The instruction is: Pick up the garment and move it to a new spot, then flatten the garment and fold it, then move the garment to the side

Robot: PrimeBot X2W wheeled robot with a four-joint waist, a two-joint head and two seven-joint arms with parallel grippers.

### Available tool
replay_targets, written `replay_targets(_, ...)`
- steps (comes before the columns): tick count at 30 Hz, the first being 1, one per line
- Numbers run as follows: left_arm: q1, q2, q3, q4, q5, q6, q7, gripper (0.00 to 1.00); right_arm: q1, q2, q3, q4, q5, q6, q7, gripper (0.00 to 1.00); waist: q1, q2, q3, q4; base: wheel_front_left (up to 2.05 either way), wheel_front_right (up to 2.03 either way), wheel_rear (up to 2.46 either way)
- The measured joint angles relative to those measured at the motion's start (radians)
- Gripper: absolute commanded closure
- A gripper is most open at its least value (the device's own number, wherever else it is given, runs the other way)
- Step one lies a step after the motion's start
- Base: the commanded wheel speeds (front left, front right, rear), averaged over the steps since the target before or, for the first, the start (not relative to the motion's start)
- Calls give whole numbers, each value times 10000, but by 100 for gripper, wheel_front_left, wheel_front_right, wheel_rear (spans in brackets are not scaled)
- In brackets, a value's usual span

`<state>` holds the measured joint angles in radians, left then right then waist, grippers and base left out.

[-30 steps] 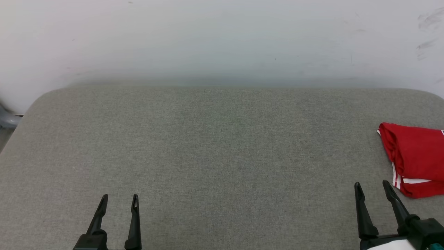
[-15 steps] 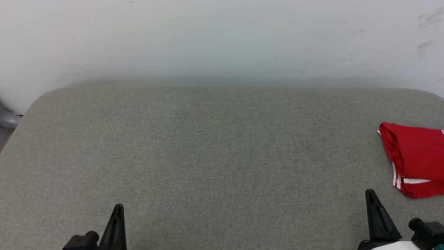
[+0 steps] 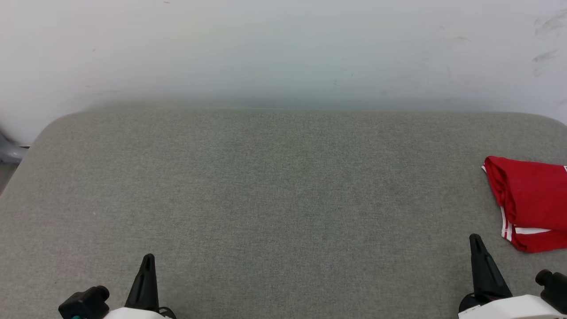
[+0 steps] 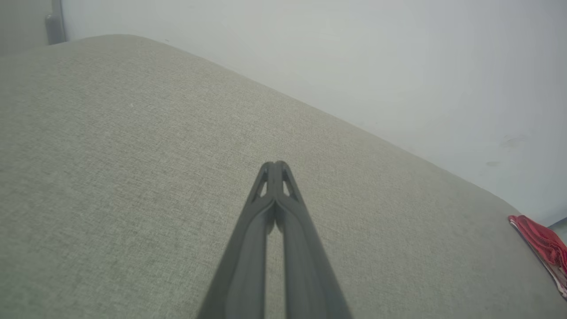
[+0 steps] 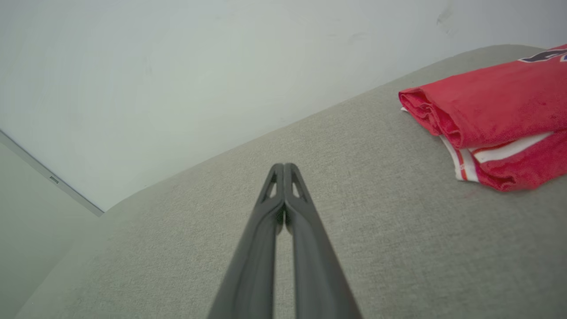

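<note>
The garment point(image 3: 529, 201) lies folded at the right edge of the head view, off to the side of the worktop point(image 3: 274, 190). The left claw point(image 3: 148, 258) and right claw point(image 3: 475, 238) sit pinched closed and empty at the bottom edge. Judging by this, the task looks finished.

right tool point(image 5: 284, 167) closed, empty | folded garment point(image 5: 491, 106) upper right on grey cushion point(image 5: 376, 248)

Long black tapered fingers point(image 4: 248, 248), slotted tips; white forearm shells point(image 3: 509, 308); black knobs point(image 3: 84, 301).
</note>
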<state>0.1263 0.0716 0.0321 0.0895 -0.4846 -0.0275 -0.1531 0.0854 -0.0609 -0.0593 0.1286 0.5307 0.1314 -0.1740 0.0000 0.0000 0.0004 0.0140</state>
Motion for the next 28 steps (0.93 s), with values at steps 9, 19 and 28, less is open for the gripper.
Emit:
replay_targets(9, -330, -48, 90, 192, -1465, -153, 337, 100, -263, -33, 10, 119, 1480, 0, 334, 100, 0, 0, 3, -13, 0, 0, 0)
replay_targets(19, -569, -73, 188, 412, -2961, -261, 698, 100, -463, -61, 8, 290, 2964, 0, 623, 100, 0, 0, 6, -26, 0, 0, 0)
replay_targets(28, -832, -100, 307, 583, -4167, -364, 989, 100, -668, -81, -2, 403, 4157, -2, 920, 100, 0, 0, 7, -39, 0, 0, 0)
